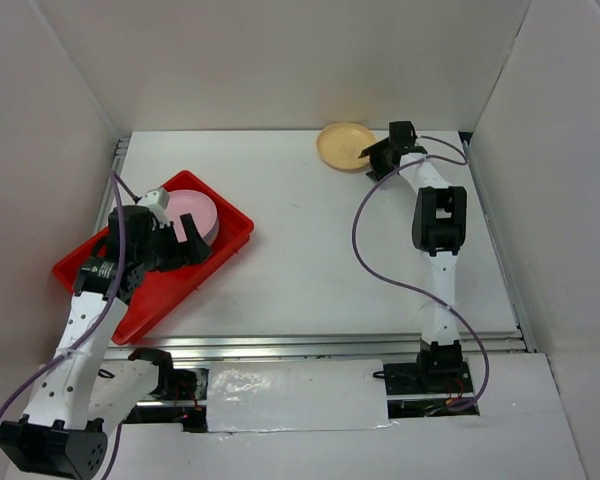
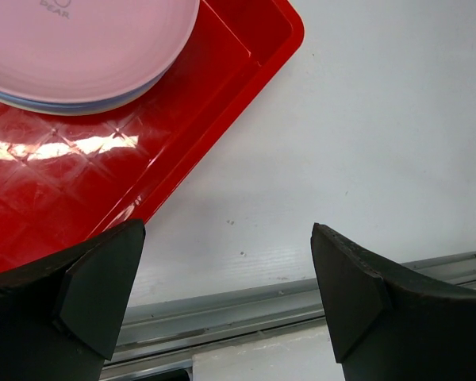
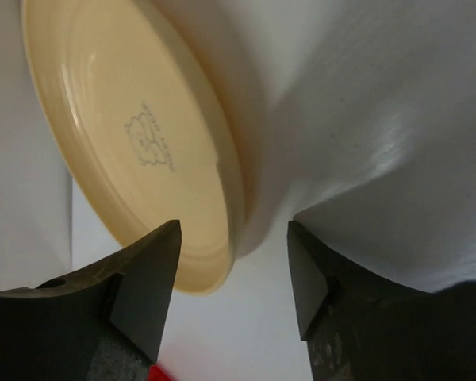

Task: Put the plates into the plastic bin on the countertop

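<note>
Pickup of the cream plate is in hand: its rim sits between the right gripper jaws, which stand part-open (not pinching yet). Next should come a firm squeeze, then a lift.

1. From above, everything is bright and evenly lit. The white countertop and the walls nearly merge, and shadows are faint and soft-edged.
2. A crinkled glossy sheet beyond the countertop's near edge throws back white glints.
3. In the left wrist view, overhead light leaves white glare streaks on the quilted floor of the red plastic bin. The left gripper's fingers look dark and slightly soft.
4. In the right wrist view, the cream plate is sharp enough to show its stamp. A broad grey shadow spreads beside it, and the right gripper's fingers are sharp.
</note>
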Tool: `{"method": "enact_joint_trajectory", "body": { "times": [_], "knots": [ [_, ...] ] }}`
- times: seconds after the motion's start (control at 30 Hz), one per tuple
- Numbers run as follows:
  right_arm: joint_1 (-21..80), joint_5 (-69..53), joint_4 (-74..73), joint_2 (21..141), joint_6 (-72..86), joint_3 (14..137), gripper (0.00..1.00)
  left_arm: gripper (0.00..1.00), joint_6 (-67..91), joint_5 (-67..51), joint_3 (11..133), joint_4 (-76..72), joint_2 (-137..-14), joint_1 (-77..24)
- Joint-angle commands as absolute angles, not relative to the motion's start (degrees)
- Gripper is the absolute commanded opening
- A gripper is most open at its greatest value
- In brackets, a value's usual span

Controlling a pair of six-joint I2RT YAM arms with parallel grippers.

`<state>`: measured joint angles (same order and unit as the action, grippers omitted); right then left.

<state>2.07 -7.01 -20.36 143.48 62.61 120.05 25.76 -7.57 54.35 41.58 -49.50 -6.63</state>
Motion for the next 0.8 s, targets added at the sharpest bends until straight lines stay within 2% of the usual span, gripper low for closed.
{"method": "enact_joint_trajectory", "body": {
  "times": [0.0,0.1,0.2,0.23,0.3,0.4,0.43,0.53,0.63,0.73,0.77],
  "knots": [
    [2.7,-2.2,-32.7,145.7,64.5,125.3,0.62,0.99,26.2,-5.9,54.6,39.7,-47.1,-6.8],
    [2.3,-2.3,-34.2,147.5,64.5,129.4,0.51,0.99,26.0,-6.3,54.4,39.2,-46.3,-6.8],
    [2.4,-1.8,-36.6,149.6,63.7,133.1,0.35,0.99,25.9,-6.3,54.3,39.3,-46.3,-6.8],
    [2.4,-1.8,-36.5,149.3,63.7,132.8,0.21,0.99,25.8,-6.6,54.3,39.2,-46.5,-6.7],
    [2.4,-2.1,-34.2,147.4,63.9,129.1,0.10,0.99,25.8,-6.5,54.3,39.2,-46.4,-6.6],
    [1.8,-2.9,-31.0,145.6,64.2,125.0,0.07,0.99,25.8,-6.8,54.2,39.1,-46.5,-6.6],
    [1.8,-2.7,-31.2,145.2,64.1,124.5,0.00,0.99,25.7,-6.8,54.2,39.0,-46.4,-6.7],
    [2.4,-1.5,-31.2,140.9,60.8,120.9,0.00,0.99,25.8,-6.3,54.4,39.1,-46.4,-6.7],
    [5.5,7.4,-32.1,131.5,52.4,113.6,0.00,0.99,25.3,-7.6,54.9,39.1,-47.5,-6.7],
    [9.7,13.8,-30.7,119.1,45.6,100.0,0.00,0.99,24.9,-9.6,56.1,38.8,-49.4,-6.9],
    [10.5,14.4,-28.8,115.8,44.5,91.2,0.00,0.99,25.3,-9.4,56.6,37.8,-49.7,-7.2]
  ]
}}
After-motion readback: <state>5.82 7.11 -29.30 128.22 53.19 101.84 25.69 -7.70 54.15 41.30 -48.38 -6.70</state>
